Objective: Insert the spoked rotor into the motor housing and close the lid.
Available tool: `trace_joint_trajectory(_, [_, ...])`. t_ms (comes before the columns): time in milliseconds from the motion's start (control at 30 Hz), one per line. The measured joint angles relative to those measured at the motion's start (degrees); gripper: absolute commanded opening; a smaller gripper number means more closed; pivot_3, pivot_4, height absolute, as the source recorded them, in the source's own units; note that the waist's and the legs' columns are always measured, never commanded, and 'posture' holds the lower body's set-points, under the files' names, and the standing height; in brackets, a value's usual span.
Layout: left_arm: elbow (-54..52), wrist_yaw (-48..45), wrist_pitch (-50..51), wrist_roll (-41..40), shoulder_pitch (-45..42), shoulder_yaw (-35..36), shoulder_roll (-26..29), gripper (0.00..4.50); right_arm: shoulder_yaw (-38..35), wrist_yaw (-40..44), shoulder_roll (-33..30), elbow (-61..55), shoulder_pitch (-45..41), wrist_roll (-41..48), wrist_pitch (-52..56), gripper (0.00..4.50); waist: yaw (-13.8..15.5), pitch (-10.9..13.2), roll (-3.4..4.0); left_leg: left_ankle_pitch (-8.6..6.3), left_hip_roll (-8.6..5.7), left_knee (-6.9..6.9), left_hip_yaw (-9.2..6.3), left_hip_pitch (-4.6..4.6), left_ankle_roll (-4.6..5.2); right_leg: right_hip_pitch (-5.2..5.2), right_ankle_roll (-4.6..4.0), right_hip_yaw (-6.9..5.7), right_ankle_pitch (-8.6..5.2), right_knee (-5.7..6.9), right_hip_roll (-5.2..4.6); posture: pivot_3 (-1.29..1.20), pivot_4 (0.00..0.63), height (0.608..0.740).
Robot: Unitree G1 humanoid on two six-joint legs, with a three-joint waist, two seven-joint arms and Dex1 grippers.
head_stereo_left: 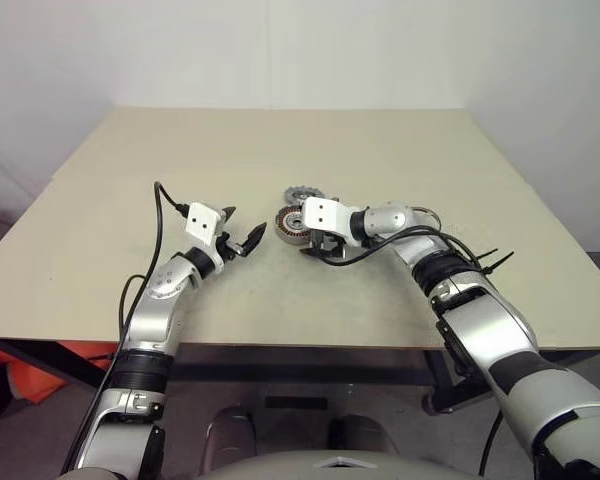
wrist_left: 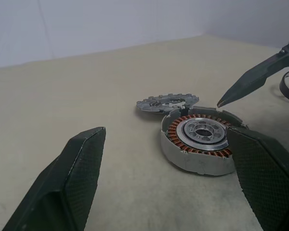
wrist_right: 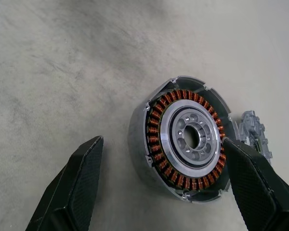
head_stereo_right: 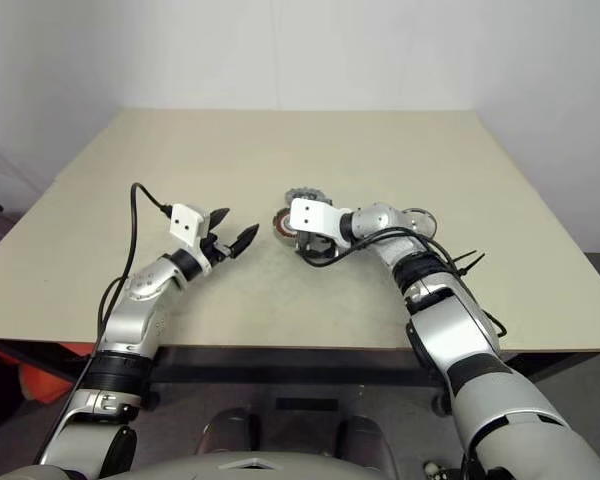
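The motor housing [wrist_right: 185, 144] lies on the table, its ring of copper windings and silver centre bearing uncovered. Just behind it, flat on the table, is the lid, a grey toothed piece. My right gripper [wrist_right: 162, 142] hangs open right over the housing, angled down, one finger on each side and nothing held. My left gripper [head_stereo_left: 242, 225] stands open a short way to the housing's left, pointing level at it and empty. The spoked rotor, an open ring with spokes, rests beside my right forearm, partly hidden by it.
The beige table [head_stereo_left: 280, 140] spreads wide at the back and on both sides. A black cable [head_stereo_left: 380, 245] loops off my right arm just above the surface. One right finger [wrist_left: 253, 79] reaches into the left wrist view above the housing.
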Motion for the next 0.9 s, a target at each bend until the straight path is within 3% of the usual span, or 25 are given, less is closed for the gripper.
trace_joint_trajectory(133, [-0.10, 0.24, 0.01, 0.01, 0.00, 0.00, 0.10, 4.21, 0.01, -1.12, 1.13, 3.01, -0.21, -0.97, -0.08, 4.44, 0.00, 0.00, 0.00, 0.00, 0.00, 0.00, 0.00, -0.01, 0.00, -0.01, 0.00, 0.00, 0.00, 0.01, 0.00, 0.00, 0.000, 0.740])
trace_joint_trajectory(200, [-0.11, 0.26, 0.02, 0.02, 0.00, 0.00, 0.14, 4.25, 0.00, -1.72, 1.25, 4.07, -0.37, -1.23, -0.17, 4.04, 0.00, 0.00, 0.00, 0.00, 0.00, 0.00, 0.00, -0.01, 0.00, -0.01, 0.00, 0.00, 0.00, 0.01, 0.00, 0.00, 0.000, 0.740])
trace_joint_trajectory(600, [-0.13, 0.36, 0.03, 0.15, -0.01, -0.03, 0.24, 4.25, -0.07, -3.93, 1.74, 6.08, -1.96, -2.58, -1.70, 0.07, -0.10, 0.01, 0.01, 0.01, 0.01, 0.01, 0.00, 0.04, -0.01, 0.00, 0.00, 0.00, 0.00, 0.08, 0.00, 0.00, 0.000, 0.740])
trace_joint_trajectory(900, [-0.13, 0.84, 0.03, 0.22, -0.01, -0.03, 0.32, 4.25, -0.12, -4.14, 1.90, 6.20, -2.59, -3.14, -2.23, 0.03, 0.10, 0.01, 0.01, -0.01, 0.00, 0.00, 0.00, -0.02, 0.02, -0.02, -0.02, 0.00, -0.01, 0.02, -0.01, 0.00, 0.000, 0.740])
